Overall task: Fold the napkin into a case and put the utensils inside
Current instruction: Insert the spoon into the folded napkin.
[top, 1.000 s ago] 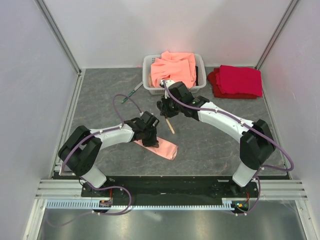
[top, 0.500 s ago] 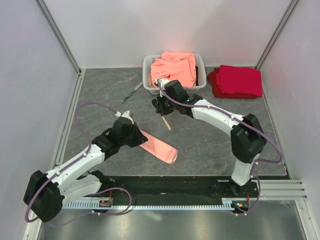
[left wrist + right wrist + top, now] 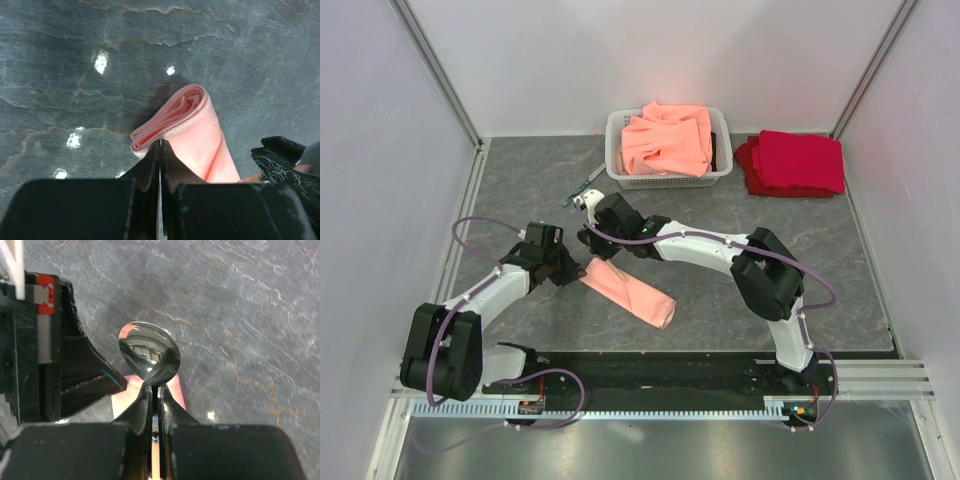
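**Spoon carried over to the open end of the folded napkin**

Both arms have shifted in the last second. The right arm has swung from near the basket (image 3: 617, 150) across to the left. The left arm, which lay over the napkin (image 3: 628, 292) then, has drawn back to the napkin's left end.

The napkin has stayed where it was. It lies folded into a long narrow strip on the grey table (image 3: 520, 180), slanting from upper left to lower right in front of the arm bases. The left wrist view shows its layered, rounded end facing the left arm.

The left gripper (image 3: 160, 144) has its jaws pressed together, with the tips touching the near edge of that layered end. The pictures do not show whether a layer of cloth is pinched between them.

The right gripper (image 3: 155, 386) is just beside the left one, over the same end of the napkin. Its jaws are narrow and clamp the neck of the spoon (image 3: 150, 352). The shiny bowl sticks out ahead of the fingertips, over the grey table just beyond the cloth's end, and a pale handle runs back between the fingers.

One teal-handled piece (image 3: 582, 188) lies on the table just left of the basket, well apart from the napkin. The basket holds a heap of orange cloths (image 3: 668, 138), and red cloths (image 3: 798, 160) are stacked to its right.
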